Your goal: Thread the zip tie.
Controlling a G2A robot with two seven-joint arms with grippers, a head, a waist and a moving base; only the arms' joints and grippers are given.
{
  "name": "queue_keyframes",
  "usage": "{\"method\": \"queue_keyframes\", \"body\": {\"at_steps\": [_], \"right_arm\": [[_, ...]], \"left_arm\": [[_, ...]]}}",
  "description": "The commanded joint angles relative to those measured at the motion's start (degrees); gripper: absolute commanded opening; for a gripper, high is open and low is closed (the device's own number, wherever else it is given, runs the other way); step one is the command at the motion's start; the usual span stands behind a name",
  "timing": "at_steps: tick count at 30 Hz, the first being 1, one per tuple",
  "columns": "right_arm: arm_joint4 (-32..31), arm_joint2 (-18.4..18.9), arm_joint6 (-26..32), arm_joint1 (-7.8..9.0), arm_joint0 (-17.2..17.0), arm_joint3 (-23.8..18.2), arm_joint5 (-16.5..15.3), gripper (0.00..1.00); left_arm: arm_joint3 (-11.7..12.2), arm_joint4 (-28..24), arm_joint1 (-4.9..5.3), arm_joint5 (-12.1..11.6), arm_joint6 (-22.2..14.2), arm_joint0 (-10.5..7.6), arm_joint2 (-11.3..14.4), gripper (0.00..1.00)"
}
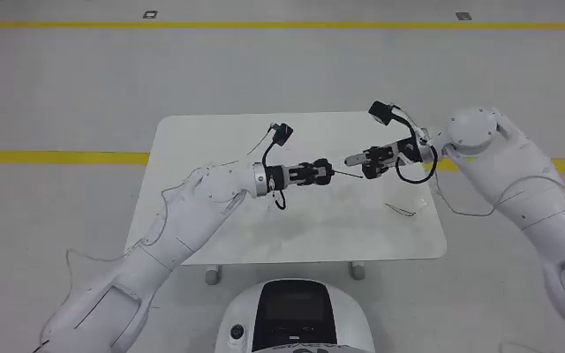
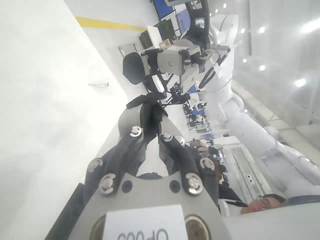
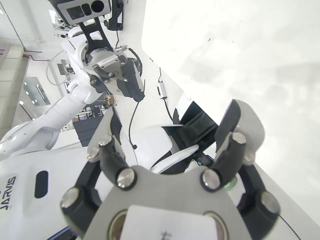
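Two grippers met tip to tip above the table point(image 1: 221, 141). The left gripper point(image 1: 325, 171) was pinched on one end of the zip tie point(image 1: 347, 175), and the thin tail ran straight out from its fingers toward the right gripper point(image 1: 355, 160). That gripper gaped wide, with the tail's tip close beside one finger. I judged it the nearer to take the tail.

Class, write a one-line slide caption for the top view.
Over the white table, the left gripper holds a zip tie toward the open right gripper.
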Motion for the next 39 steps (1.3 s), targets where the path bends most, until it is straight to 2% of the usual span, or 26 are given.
{"method": "queue_keyframes", "body": {"at_steps": [1,5,9,13,15,20,24,31,33,34,36,37,39], "right_arm": [[0.0,0.0,0.0,0.0,0.0,0.0,0.0,1.0],[0.0,0.1,-0.5,0.0,-0.2,0.1,0.0,1.0],[1.6,2.2,-4.0,0.38,-2.6,1.4,-2.7,1.0],[3.9,4.7,-5.5,0.83,-5.1,2.3,-7.8,1.0],[5.8,5.9,-5.7,0.91,-6.5,2.5,-11.1,1.0],[12.0,10.3,-3.0,0.58,-9.9,1.0,-11.3,1.0],[16.6,13.9,2.1,-0.4,-12.4,1.5,-11.3,1.0],[16.6,13.9,2.1,-0.4,-12.4,1.5,-11.3,1.0],[16.6,13.9,2.1,-0.4,-12.4,1.5,-11.3,1.0],[19.7,14.6,-0.4,-0.64,-13.6,1.1,-11.3,1.0],[21.5,15.9,-2.8,-0.91,-15.1,1.6,-11.3,1.0],[24.8,17.0,-3.5,-1.26,-16.3,1.5,-11.3,1.0],[32.1,19.5,-1.4,-2.33,-19.0,1.7,-11.3,1.0]], "left_arm": [[0.0,0.0,0.0,0.0,0.0,0.01,0.0,0.0],[-0.2,-0.9,-0.04,0.1,0.6,0.44,-0.1,0.0],[0.6,-8.6,-0.12,-0.8,0.9,2.11,-1.8,0.0],[1.6,-18.1,-0.27,-2.6,-2.8,3.11,-3.4,0.0],[2.2,-23.4,-0.45,-2.7,-4.9,3.48,-4.2,0.0],[3.8,-31.4,-1.09,-2.7,-9.6,3.96,-5.1,0.0],[5.5,-30.9,-1.59,-2.7,-10.3,3.22,-5.2,0.0],[5.6,-30.4,-1.61,-2.7,-10.2,3.1,-5.2,0.0],[5.0,-32.2,-1.74,-2.5,-8.8,3.89,-5.4,0.0],[4.7,-34.2,-1.88,-2.2,-8.5,4.44,-5.5,0.0],[4.7,-34.6,-1.97,-2.7,-8.8,4.52,-5.7,0.0],[4.2,-37.0,-2.17,-2.7,-9.3,5.09,-5.7,0.0],[3.8,-40.0,-2.44,-2.7,-11.6,5.45,-5.8,0.0]]}}
